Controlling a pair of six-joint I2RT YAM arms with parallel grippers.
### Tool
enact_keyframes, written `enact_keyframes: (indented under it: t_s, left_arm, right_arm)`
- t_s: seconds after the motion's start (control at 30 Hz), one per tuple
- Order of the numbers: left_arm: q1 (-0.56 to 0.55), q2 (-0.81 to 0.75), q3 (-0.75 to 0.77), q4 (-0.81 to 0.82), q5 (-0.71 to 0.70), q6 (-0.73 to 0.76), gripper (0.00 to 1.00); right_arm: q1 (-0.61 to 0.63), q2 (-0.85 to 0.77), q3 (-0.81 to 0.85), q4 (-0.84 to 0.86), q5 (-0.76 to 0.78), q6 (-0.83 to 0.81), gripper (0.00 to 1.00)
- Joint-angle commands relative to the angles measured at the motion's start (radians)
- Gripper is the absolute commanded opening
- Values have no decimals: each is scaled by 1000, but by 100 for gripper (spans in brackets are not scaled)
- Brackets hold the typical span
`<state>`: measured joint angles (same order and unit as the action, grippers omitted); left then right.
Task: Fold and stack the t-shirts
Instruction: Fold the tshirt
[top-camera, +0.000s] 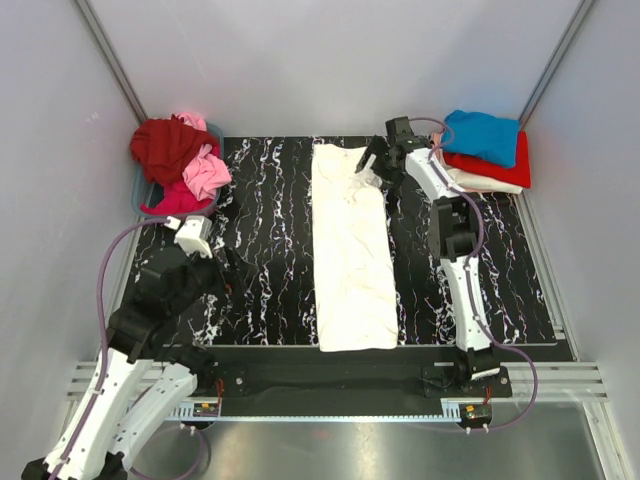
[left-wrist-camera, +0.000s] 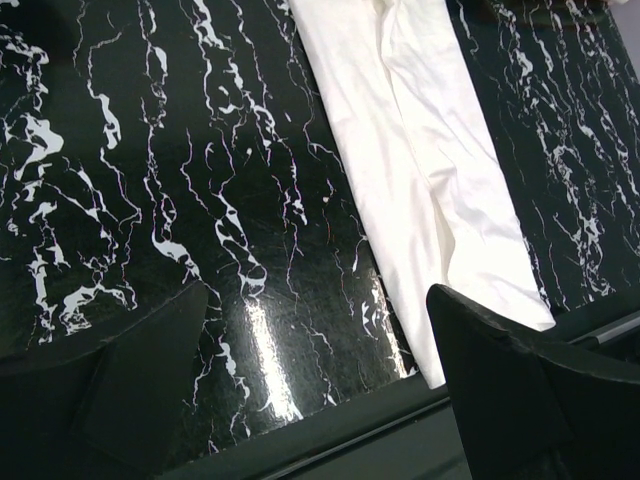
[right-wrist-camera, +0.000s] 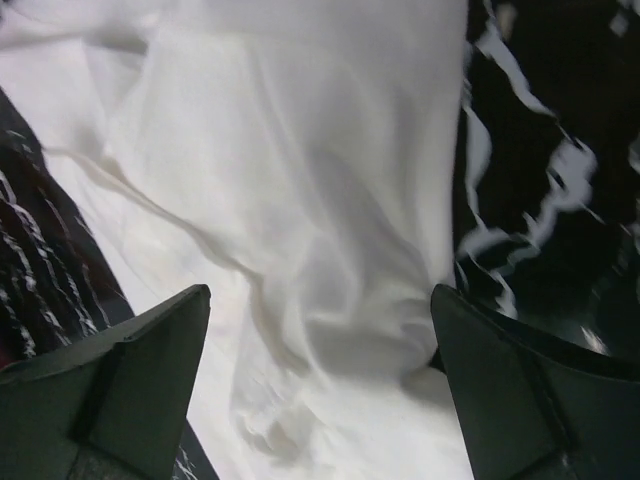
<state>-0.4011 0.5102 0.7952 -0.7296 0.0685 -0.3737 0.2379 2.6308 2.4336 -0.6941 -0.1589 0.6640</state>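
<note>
A white t-shirt (top-camera: 352, 250) lies folded into a long narrow strip down the middle of the black marbled mat (top-camera: 270, 230). It also shows in the left wrist view (left-wrist-camera: 420, 150) and fills the right wrist view (right-wrist-camera: 300, 200). My right gripper (top-camera: 372, 160) hovers open over the strip's far right corner, its fingers (right-wrist-camera: 150, 360) straddling wrinkled cloth. My left gripper (top-camera: 228, 272) is open and empty above the bare mat, left of the strip's near end. A folded stack with a blue shirt (top-camera: 485, 135) on top, red and white below, sits at the far right.
A blue basket (top-camera: 150, 195) at the far left holds crumpled dark red (top-camera: 165, 145) and pink (top-camera: 205, 172) shirts. Grey walls close in the sides and back. A metal rail (top-camera: 330, 410) runs along the near edge.
</note>
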Motion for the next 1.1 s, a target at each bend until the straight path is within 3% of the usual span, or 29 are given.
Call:
enact_keyframes:
  t_s: [0.0, 0.1, 0.23, 0.37, 0.5, 0.6, 0.73, 0.97, 1.07]
  left_arm:
    - [-4, 39, -5, 61, 31, 2, 99]
    - [-22, 95, 12, 29, 11, -22, 99]
    - [-47, 136, 7, 7, -56, -138, 99]
    - [-110, 134, -128, 100, -12, -280, 97]
    - [-279, 149, -229, 191, -53, -428, 96]
    - [-426, 223, -261, 278, -102, -506, 96]
    - [-599, 375, -234, 335, -220, -576, 96]
    - [-723, 603, -197, 409, -294, -652, 96]
    - [-731, 637, -211, 433, -308, -671, 95]
  right_arm:
    - [1, -280, -177, -61, 119, -93, 100]
    - [3, -500, -407, -68, 229, -77, 100]
    - [8, -814, -920, 42, 220, 29, 100]
    - [60, -1069, -1232, 61, 168, 74, 100]
    - [228, -1345, -1461, 47, 223, 156, 100]
    - [297, -1498, -1692, 59, 197, 244, 93]
    - [330, -1635, -1815, 25, 163, 308, 73]
    - [437, -1752, -1933, -38, 162, 405, 67]
    - [465, -1728, -1946, -16, 163, 421, 58]
